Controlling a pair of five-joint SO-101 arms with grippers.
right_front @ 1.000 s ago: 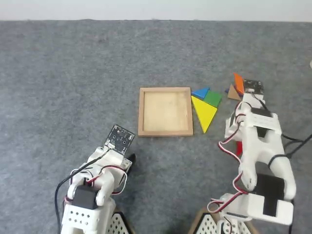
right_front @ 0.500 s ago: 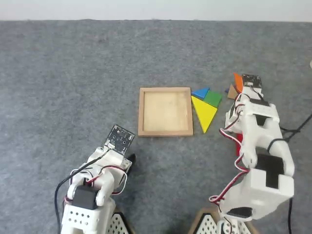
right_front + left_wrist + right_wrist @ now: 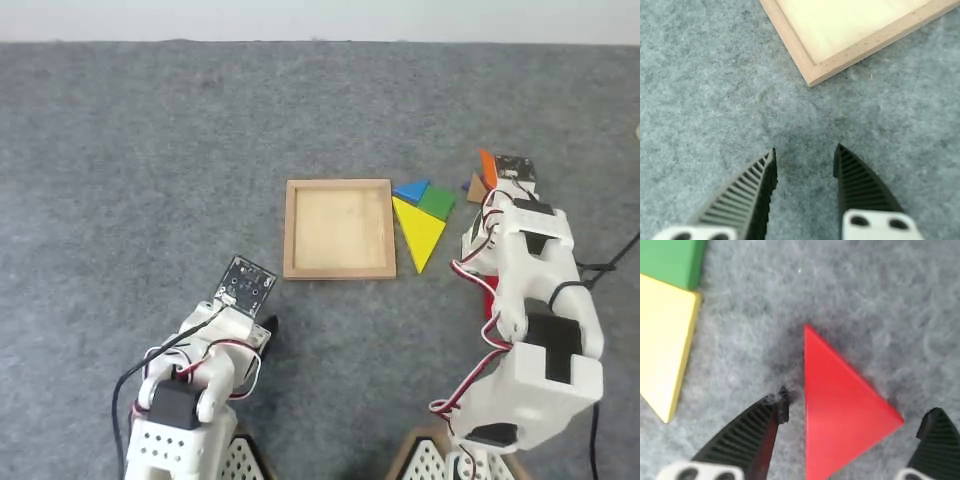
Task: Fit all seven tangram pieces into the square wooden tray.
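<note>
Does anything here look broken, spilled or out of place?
Nothing looks damaged. The wooden tray is empty, and the yellow triangle, green piece and blue piece lie loose on the grey carpet beside it. The red triangle sits between the open fingers of the right tool.

Nope, nothing readable from where I'm sitting. The left wrist board (image 3: pixel 247 284) and right wrist board (image 3: pixel 516 172) have a few tiny marks on them, but they're way too small to make out. The wooden tray (image 3: pixel 860 47) just ahead of my left jaws is plain bare wood. The red triangle (image 3: pixel 840 410) between my right jaws is one flat colour, same deal with the yellow piece (image 3: pixel 662 340) and green piece (image 3: pixel 671 261) off to the side.
</note>
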